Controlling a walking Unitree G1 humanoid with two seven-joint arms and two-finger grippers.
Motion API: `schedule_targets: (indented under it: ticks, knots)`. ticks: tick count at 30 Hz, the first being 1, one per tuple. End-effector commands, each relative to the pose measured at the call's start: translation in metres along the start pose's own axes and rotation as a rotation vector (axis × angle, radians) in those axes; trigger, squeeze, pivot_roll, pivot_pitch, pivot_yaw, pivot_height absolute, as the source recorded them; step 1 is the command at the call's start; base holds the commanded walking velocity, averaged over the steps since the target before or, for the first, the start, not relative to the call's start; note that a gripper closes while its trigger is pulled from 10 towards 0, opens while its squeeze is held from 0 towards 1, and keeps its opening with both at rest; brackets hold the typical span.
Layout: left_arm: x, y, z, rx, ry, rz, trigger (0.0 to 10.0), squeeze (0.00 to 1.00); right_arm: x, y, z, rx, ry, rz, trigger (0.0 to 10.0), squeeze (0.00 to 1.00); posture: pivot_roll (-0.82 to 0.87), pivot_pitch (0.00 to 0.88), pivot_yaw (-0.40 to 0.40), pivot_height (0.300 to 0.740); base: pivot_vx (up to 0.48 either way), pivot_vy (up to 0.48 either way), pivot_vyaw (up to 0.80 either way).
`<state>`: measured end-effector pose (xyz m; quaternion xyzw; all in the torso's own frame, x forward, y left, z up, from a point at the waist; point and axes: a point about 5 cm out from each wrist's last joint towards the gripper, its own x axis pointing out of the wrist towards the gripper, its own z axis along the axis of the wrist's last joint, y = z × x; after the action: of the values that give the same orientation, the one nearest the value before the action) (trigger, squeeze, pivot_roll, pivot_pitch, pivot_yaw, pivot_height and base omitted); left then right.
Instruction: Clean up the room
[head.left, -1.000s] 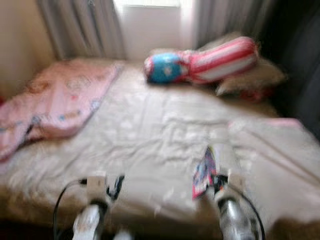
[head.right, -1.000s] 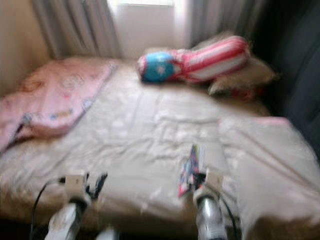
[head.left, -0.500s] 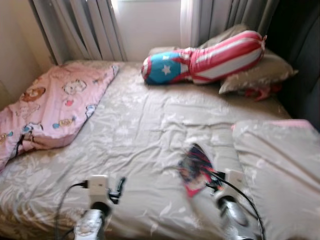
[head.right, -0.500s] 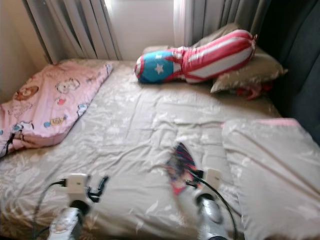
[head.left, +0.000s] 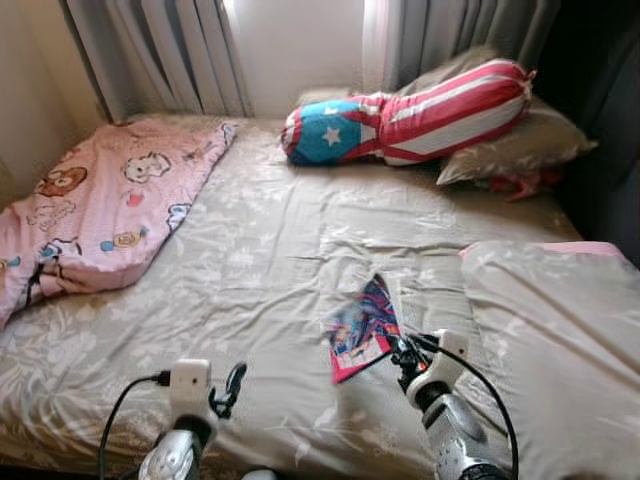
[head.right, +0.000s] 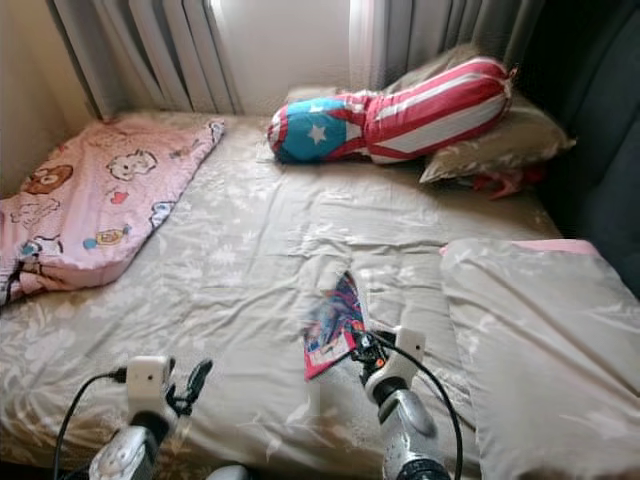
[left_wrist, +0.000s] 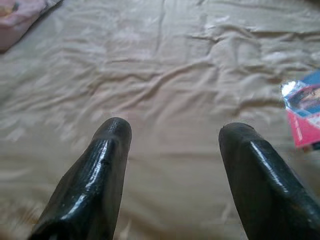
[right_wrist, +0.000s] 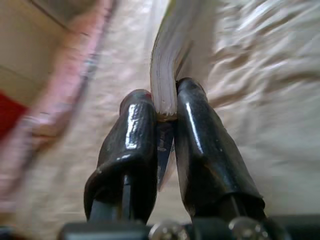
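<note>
A thin colourful book (head.left: 362, 326) with a pink and blue cover hangs just over the beige bedsheet (head.left: 270, 250), near the bed's front. My right gripper (head.left: 402, 352) is shut on its lower corner. In the right wrist view the two black fingers (right_wrist: 142, 145) pinch the book's white page edge (right_wrist: 167, 65). My left gripper (left_wrist: 172, 137) is open over bare sheet at the front left, with the book (left_wrist: 305, 112) off to its side. Its black fingers (head.left: 232, 385) hold nothing.
A pink cartoon blanket (head.left: 95, 215) lies at the bed's left. A red, white and blue star bolster (head.left: 410, 112) rests on beige pillows (head.left: 520, 150) at the head. A folded beige duvet (head.left: 555, 330) covers the right. Grey curtains (head.left: 170, 50) hang behind.
The right gripper has turned the book from edge-on to more face-up and carried it slightly left. The camera has steadied and the blur has gone. The left gripper stays open.
</note>
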<state>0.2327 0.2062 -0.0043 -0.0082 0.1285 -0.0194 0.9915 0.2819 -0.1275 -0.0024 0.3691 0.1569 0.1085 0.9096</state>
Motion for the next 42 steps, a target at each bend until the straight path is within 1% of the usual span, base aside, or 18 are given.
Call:
schedule_targets:
  ticks: [1, 2, 5, 7, 8, 10, 14, 17, 22, 24, 27, 28, 29, 30, 31, 35, 41, 42]
  knots:
    - [0.001, 0.002, 0.007, 0.015, -0.021, -0.006, 10.0, 0.0, 0.009, 0.01, 0.017, 0.066, -0.048, 0.094, 10.0, 0.0, 0.13, 0.013, 0.019, 0.667, 0.0, 0.0, 0.0]
    - [-0.002, 0.004, 0.008, 0.021, -0.022, -0.007, 10.0, 0.0, 0.007, 0.002, 0.019, 0.105, -0.049, 0.058, 10.0, 0.0, 0.14, 0.025, 0.026, 0.667, 0.0, 0.0, 0.0]
    - [-0.009, 0.006, 0.008, 0.03, -0.023, -0.011, 10.0, 0.0, 0.004, -0.01, 0.021, 0.136, -0.047, -0.021, 10.0, 0.0, 0.15, 0.05, 0.04, 0.667, 0.0, 0.0, 0.0]
    - [-0.012, 0.007, 0.007, 0.037, -0.018, -0.014, 10.0, 0.0, 0.003, -0.012, 0.022, 0.157, -0.05, -0.03, 10.0, 0.0, 0.16, 0.059, 0.046, 0.667, 0.0, 0.0, 0.0]
    - [-0.017, 0.008, 0.006, 0.048, -0.01, -0.019, 10.0, 0.0, 0.002, -0.014, 0.025, 0.226, -0.068, -0.031, 10.0, 0.0, 0.17, 0.067, 0.05, 0.667, 0.0, 0.0, 0.0]
    - [-0.02, 0.009, 0.006, 0.053, -0.007, -0.021, 10.0, 0.0, 0.002, -0.015, 0.028, 0.264, -0.08, -0.02, 10.0, 0.0, 0.17, 0.073, 0.052, 0.667, 0.0, 0.0, 0.0]
    - [-0.033, 0.009, 0.002, 0.06, 0.021, -0.027, 10.0, 0.0, -0.007, -0.038, 0.027, 0.199, -0.022, -0.266, 10.0, 0.0, 0.18, 0.118, 0.066, 0.667, 0.0, 0.0, 0.0]
    - [-0.041, 0.007, 0.004, 0.066, 0.026, -0.036, 10.0, 0.0, -0.018, -0.054, 0.023, 0.185, 0.041, -0.449, 10.0, 0.0, 0.18, 0.16, 0.069, 0.667, 0.0, 0.0, 0.0]
    - [-0.048, 0.003, 0.003, 0.063, 0.041, -0.041, 10.0, 0.0, -0.019, -0.056, 0.023, 0.138, 0.079, -0.446, 10.0, 0.0, 0.21, 0.189, 0.065, 0.667, 0.0, 0.0, 0.0]
    - [-0.059, 0.002, 0.006, 0.057, 0.046, -0.034, 10.0, 0.0, -0.017, -0.056, 0.03, 0.107, 0.073, -0.442, 10.0, 0.0, 0.21, 0.223, 0.061, 0.667, 0.0, 0.0, 0.0]
    - [-0.064, 0.002, 0.006, 0.053, 0.055, -0.029, 10.0, 0.0, -0.018, -0.058, 0.033, 0.084, 0.071, -0.464, 10.0, 0.0, 0.2, 0.234, 0.059, 0.667, 0.0, 0.0, 0.0]
    - [-0.066, 0.002, 0.005, 0.054, 0.06, -0.028, 10.0, 0.0, -0.018, -0.058, 0.035, 0.084, 0.066, -0.465, 10.0, 0.09, 0.2, 0.245, 0.059, 0.667, 0.0, 0.0, 0.0]
    - [-0.067, 0.002, 0.005, 0.054, 0.063, -0.027, 10.0, 0.0, -0.018, -0.059, 0.035, 0.081, 0.064, -0.468, 10.0, 0.67, 0.2, 0.247, 0.058, 0.667, 0.0, 0.0, 0.0]
    - [-0.068, 0.003, 0.004, 0.054, 0.069, -0.025, 10.0, 0.0, -0.019, -0.06, 0.036, 0.073, 0.062, -0.483, 10.0, 0.83, 0.2, 0.248, 0.059, 0.667, 0.0, 0.0, 0.0]
    - [-0.068, 0.003, 0.004, 0.054, 0.072, -0.025, 10.0, 0.0, -0.02, -0.06, 0.036, 0.079, 0.061, -0.485, 10.0, 0.89, 0.19, 0.251, 0.059, 0.667, 0.0, 0.0, 0.0]
    - [-0.068, 0.002, 0.003, 0.053, 0.082, -0.028, 10.0, 0.0, -0.021, -0.061, 0.034, 0.082, 0.062, -0.484, 10.0, 0.89, 0.19, 0.256, 0.064, 0.667, 0.0, 0.0, 0.0]
    - [-0.065, 0.001, 0.004, 0.052, 0.094, -0.031, 10.0, 0.0, -0.027, -0.066, 0.028, 0.072, 0.075, -0.518, 10.0, 0.87, 0.18, 0.245, 0.069, 0.667, 0.0, 0.0, 0.0]
    - [-0.063, 0.001, 0.003, 0.052, 0.098, -0.031, 10.0, 0.0, -0.031, -0.069, 0.025, 0.08, 0.074, -0.534, 10.0, 0.83, 0.18, 0.232, 0.067, 0.667, 0.0, 0.0, 0.0]
